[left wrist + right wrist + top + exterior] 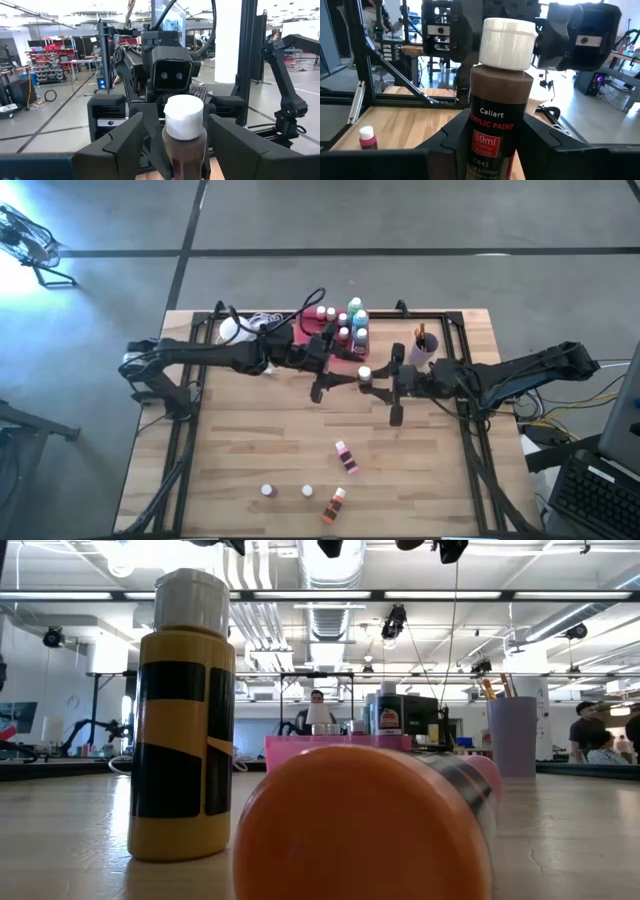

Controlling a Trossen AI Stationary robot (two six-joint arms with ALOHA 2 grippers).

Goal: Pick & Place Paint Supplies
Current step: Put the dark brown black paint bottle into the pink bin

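Brown bottle held mid-air between your two arms, beside the pink tray

Right gripper [490, 150] fingers clamp the upright brown bottle [497, 105]; left gripper [175, 150] fingers stand wide around it, facing, beside the pink tray [315, 340].

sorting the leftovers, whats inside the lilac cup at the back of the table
Thin paintbrushes stand in the lilac cup, handles sticking up above its rim. The cup's opaque wall hides their lower ends and anything else inside.
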